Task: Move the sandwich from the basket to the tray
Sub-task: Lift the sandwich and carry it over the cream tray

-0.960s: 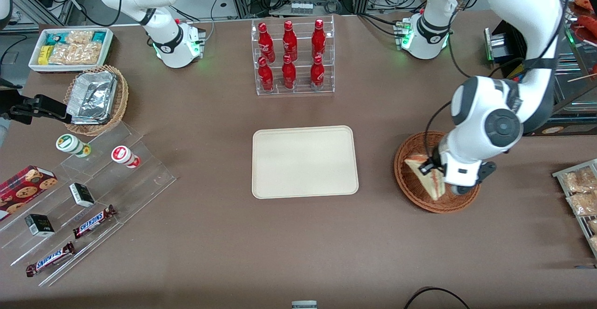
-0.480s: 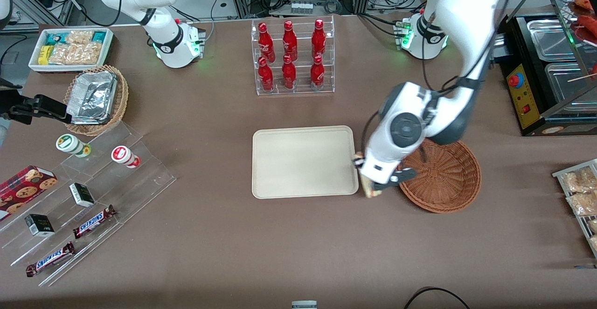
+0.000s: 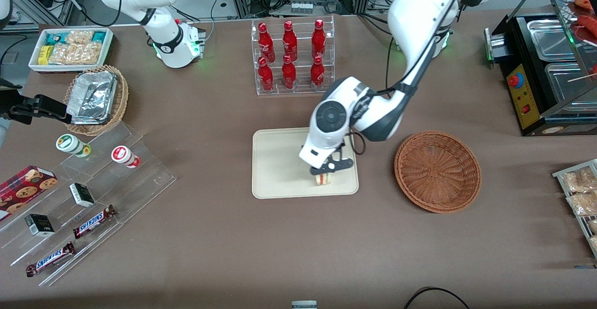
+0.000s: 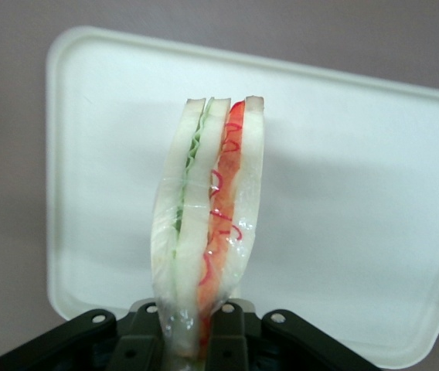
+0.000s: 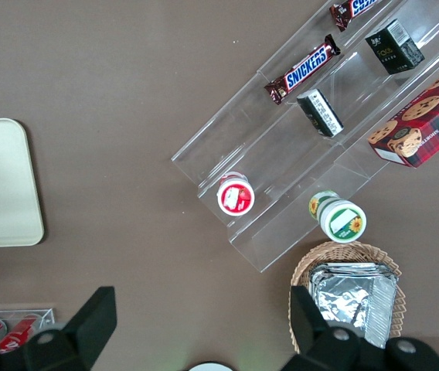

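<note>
My left gripper [image 3: 325,171] hangs over the cream tray [image 3: 280,160], above its part nearest the reddish-brown basket [image 3: 437,171]. It is shut on the clear-wrapped sandwich [image 3: 323,178], whose lower end shows just under the fingers. In the left wrist view the sandwich [image 4: 208,209] stands on edge between the black fingers [image 4: 233,332], white bread with green, red and orange filling facing the camera, with the tray [image 4: 359,193] beneath it. The basket holds nothing and lies toward the working arm's end of the table.
A clear rack of red bottles [image 3: 291,57] stands farther from the front camera than the tray. Toward the parked arm's end are a tan basket of foil containers [image 3: 95,99], a white snack bin [image 3: 70,48] and an acrylic stand with candy bars [image 3: 93,197]. Snack packets [image 3: 580,192] lie at the working arm's end.
The gripper carried the already held sandwich sideways and down from above the basket, past the tray's edge, to above the tray. The basket is left with nothing in it.
</note>
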`<state>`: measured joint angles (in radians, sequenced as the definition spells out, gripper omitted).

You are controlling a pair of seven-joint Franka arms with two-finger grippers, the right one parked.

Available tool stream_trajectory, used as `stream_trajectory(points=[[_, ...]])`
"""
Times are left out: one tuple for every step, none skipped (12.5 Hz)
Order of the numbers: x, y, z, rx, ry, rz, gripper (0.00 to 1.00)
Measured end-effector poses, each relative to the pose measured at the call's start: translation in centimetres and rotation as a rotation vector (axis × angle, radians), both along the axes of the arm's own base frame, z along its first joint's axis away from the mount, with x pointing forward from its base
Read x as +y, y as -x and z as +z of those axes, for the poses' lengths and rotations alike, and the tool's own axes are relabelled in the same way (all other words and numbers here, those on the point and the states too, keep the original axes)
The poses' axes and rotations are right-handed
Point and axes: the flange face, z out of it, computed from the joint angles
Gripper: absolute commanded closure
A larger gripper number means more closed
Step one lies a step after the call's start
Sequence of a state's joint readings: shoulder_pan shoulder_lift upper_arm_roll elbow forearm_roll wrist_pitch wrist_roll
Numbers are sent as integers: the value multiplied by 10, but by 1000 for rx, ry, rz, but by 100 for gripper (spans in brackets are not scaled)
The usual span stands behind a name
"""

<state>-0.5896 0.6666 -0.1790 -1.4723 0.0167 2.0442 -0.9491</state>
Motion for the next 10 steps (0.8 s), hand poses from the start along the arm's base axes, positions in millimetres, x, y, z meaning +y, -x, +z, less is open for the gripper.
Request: stream_trajectory(points=[[-15, 9, -10, -11, -26, 8, 100], [-25, 16, -18, -21, -48, 20, 100], [-32, 21, -23, -25, -58, 32, 100], [-36, 24, -26, -26, -64, 43, 100], [-37, 25, -28, -26, -68, 57, 100], [-37, 24, -29, -26, -70, 64, 95], [-36, 23, -30, -27, -72, 69, 80], [-34, 22, -31, -27, -74, 72, 54], [-33, 21, -34, -25, -78, 76, 27], [-32, 20, -37, -23, -82, 83, 0]])
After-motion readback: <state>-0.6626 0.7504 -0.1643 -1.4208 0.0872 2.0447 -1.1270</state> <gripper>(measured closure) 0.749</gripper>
